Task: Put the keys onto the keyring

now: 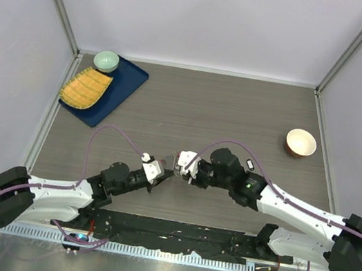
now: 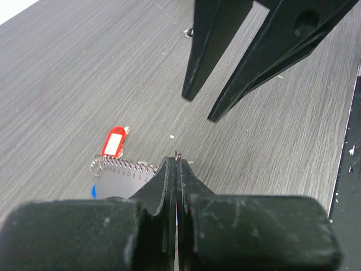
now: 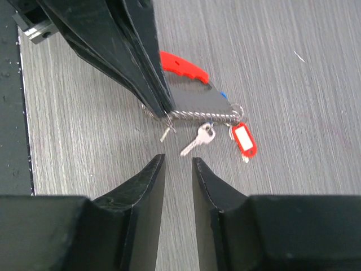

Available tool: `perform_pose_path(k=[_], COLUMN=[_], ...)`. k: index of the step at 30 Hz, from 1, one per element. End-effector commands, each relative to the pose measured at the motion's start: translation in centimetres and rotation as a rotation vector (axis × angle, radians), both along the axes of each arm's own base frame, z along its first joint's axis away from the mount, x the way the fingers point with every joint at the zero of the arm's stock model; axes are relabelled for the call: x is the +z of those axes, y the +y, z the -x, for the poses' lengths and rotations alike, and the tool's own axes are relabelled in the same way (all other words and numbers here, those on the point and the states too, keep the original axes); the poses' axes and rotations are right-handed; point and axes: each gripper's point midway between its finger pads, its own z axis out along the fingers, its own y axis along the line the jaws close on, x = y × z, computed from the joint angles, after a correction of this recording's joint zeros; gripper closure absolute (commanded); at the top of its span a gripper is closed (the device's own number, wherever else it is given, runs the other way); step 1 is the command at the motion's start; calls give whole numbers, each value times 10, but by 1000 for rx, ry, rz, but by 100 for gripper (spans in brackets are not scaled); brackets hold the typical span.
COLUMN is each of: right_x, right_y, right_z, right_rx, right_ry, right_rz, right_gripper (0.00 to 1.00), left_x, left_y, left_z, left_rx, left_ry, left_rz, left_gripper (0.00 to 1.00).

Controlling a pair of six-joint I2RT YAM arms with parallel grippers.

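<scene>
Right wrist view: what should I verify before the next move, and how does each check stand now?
1. Left gripper shut on the keyring at its coil end: ok.
2. Right gripper open with nothing between its fingers: ok.
3. Silver key threaded on the keyring: cannot tell; its head meets the coil.
4. Red-headed key threaded: cannot tell; it sits at the coil's far end.
5. Bare table between right gripper and silver key: ok.
</scene>
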Motion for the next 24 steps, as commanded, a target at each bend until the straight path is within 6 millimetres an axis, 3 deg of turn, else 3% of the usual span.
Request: perform_pose_path(k=[1, 3, 5, 6, 7, 9, 10, 14, 24], right_x=[23, 30, 23, 34, 25, 34, 24, 26, 33], right_y=[-2, 0, -3, 0, 0, -1, 0, 10, 19], right_z=[-13, -9, -5, -7, 4, -4, -1, 6, 2], right_rx=[-132, -129, -111, -108, -57, -47, -29, 71, 133], right_ry=[11, 49, 100, 112, 158, 157, 190, 231, 226], right_rz=[-181, -254, -301, -378, -389, -460, -452, -461, -465], right_gripper=[67, 67, 66, 66, 66, 66, 66, 66, 67], left_x=[31, 34, 35, 37, 37, 40, 41, 47, 61], left_y=[3, 5, 6, 7, 7, 6, 6, 4, 2], left_z=[-8, -7, -6, -5, -5, -3, -2, 3, 15], left_rx=[59, 58, 59, 57, 54, 41, 37, 5, -61], left_ry=[-51, -62, -65, -73, -76, -81, -85, -94, -128], left_rz=[154, 183, 196, 206, 210, 218, 221, 238, 254], left_gripper=[100, 100, 100, 100, 100, 100, 100, 100, 100])
